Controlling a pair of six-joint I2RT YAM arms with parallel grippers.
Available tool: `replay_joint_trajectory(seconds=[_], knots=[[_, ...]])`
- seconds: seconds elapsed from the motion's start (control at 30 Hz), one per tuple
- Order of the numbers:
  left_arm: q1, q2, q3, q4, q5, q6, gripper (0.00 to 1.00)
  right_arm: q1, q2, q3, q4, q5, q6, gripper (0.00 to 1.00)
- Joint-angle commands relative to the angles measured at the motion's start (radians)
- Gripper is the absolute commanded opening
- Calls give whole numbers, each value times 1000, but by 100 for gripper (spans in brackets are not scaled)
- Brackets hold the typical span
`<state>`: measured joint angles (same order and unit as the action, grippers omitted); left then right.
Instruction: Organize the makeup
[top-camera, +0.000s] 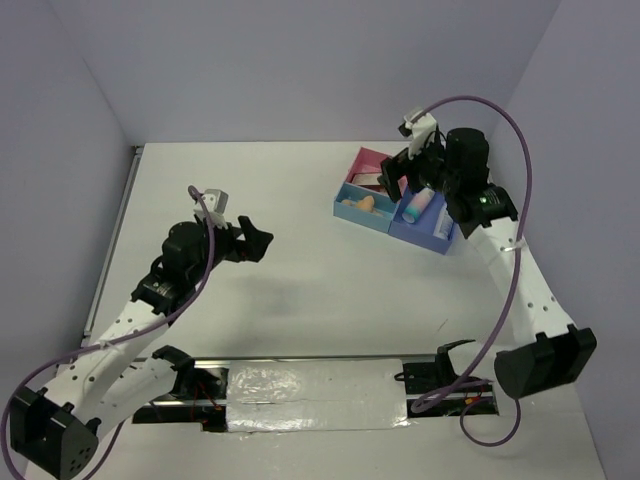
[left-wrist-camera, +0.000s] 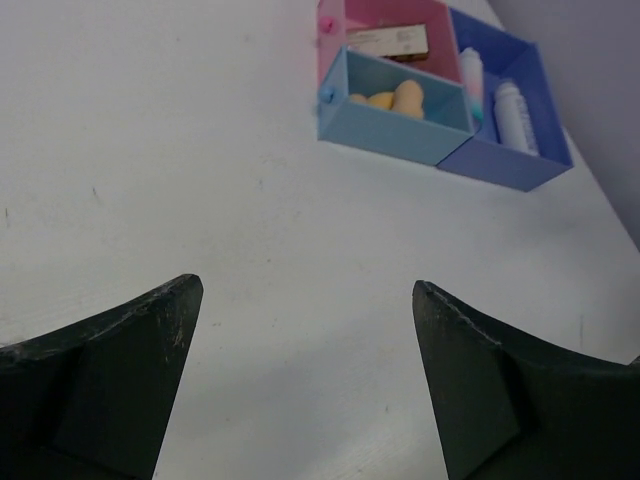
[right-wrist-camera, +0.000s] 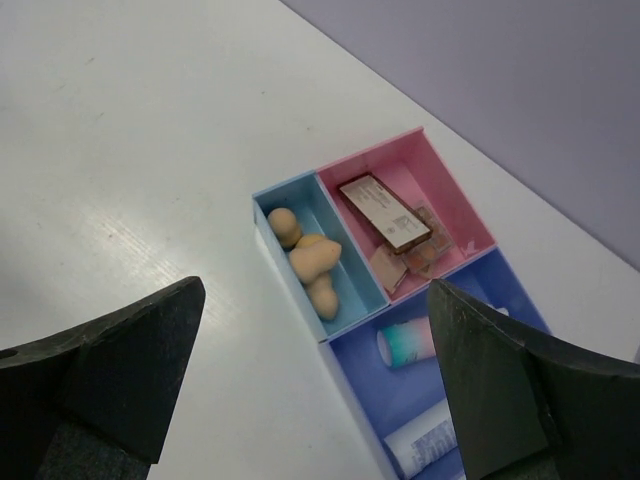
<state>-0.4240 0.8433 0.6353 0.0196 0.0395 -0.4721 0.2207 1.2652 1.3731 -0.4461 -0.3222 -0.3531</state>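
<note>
Makeup is sitting sorted in the compartment tray (right-wrist-camera: 452, 190) at the far right of the table (top-camera: 300, 200). Peach sponges (right-wrist-camera: 310, 260) are lying in a row along the light-blue bin's length. A brown palette (right-wrist-camera: 385, 212) is resting lengthwise on other palettes (right-wrist-camera: 415, 258) in the pink bin. Two bottles (right-wrist-camera: 408, 343) are lying on their sides, parallel, along the dark-blue bin. The right gripper (right-wrist-camera: 315, 288) is hovering above the tray, and the left gripper (left-wrist-camera: 305, 283) is hanging over bare table well apart from it. Both are gaping wide and holding nothing.

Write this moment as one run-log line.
left gripper: open, empty | right gripper: open, above tray | sponges: light-blue compartment | palettes: pink compartment | bottles: dark-blue compartment
</note>
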Motion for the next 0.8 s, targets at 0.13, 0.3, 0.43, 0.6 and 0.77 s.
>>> replay_joint_trajectory(seconds=[0.13,0.3,0.43,0.6,0.77], knots=[[7,-42,107,13,36,33,99,-20,-165,-144,86,12,150,100],[7,-47,115,3,34,32,99,-21,-245,-238,109,61,226,99],[7,-50,110,-12,26,27,99,-27,-276,-279,124,86,241,100],[7,-56,107,-17,7,15,99,-34,-291,-307,144,103,247,100],[7,-73,95,-46,-4,6,99,-32,-317,-362,172,144,255,100]])
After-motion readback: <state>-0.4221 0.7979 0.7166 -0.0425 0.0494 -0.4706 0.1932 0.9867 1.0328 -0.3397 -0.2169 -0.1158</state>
